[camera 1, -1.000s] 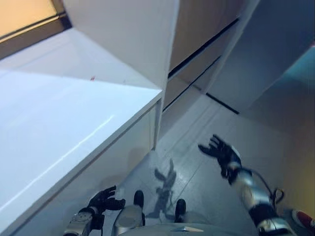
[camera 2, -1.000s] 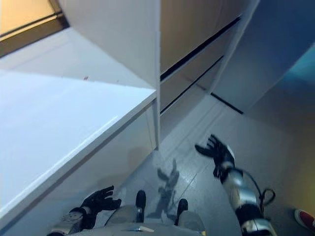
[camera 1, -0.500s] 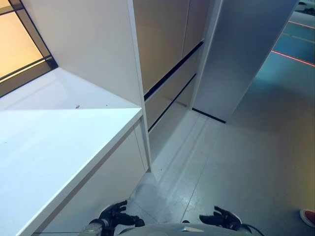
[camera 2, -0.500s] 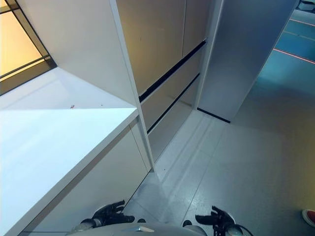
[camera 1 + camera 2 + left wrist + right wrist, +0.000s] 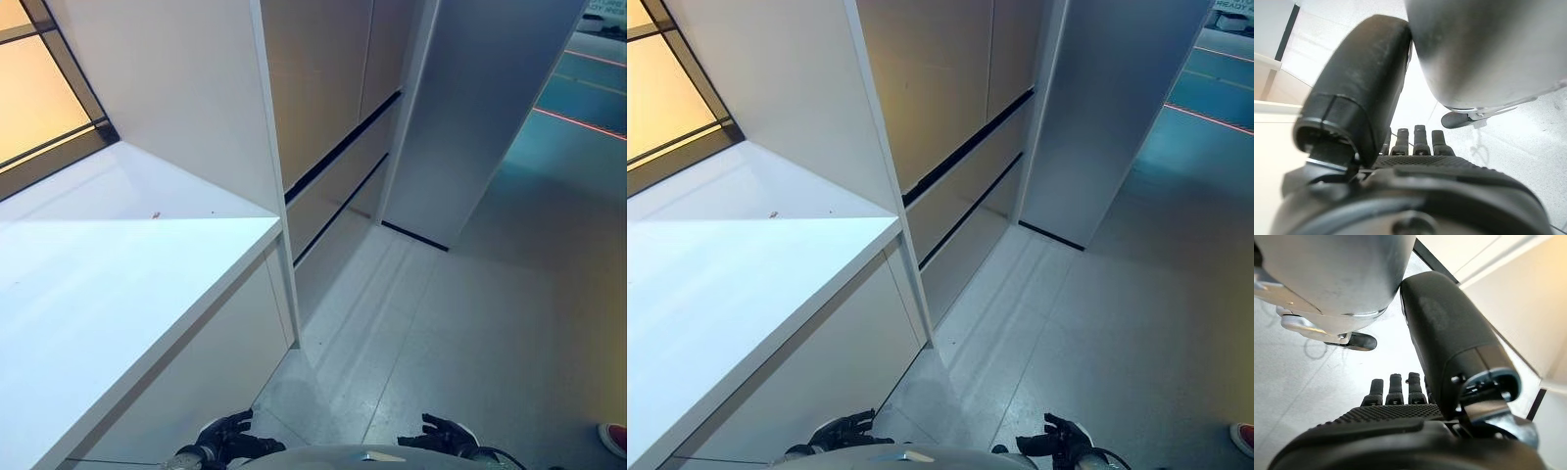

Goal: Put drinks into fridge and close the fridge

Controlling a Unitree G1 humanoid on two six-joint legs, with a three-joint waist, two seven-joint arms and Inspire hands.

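Since a second ago my head has lifted, so the whole view has shifted, and my right arm has dropped: my right hand (image 5: 443,435), which reached out over the floor (image 5: 490,313) then, now hangs low by my side, and my left hand (image 5: 227,437) sits just as low on the other side. Each hand holds nothing, with fingers straight and relaxed; my own wrist views show the fingers (image 5: 1420,139) of the left and the fingers (image 5: 1396,387) of the right stretched out in a row over bare floor. Taking the white counter (image 5: 118,284) as my landmark: it fills the space on my left, a window (image 5: 39,98) lies beyond its far end, and a tall white cabinet (image 5: 176,98) rises from its far right corner. Past that cabinet stand beige cupboard fronts (image 5: 328,108) with dark gaps between them, and further along a tall grey panel (image 5: 480,108) reaching down to the floor. I can see no drinks, and I cannot tell which of these units is the fridge.
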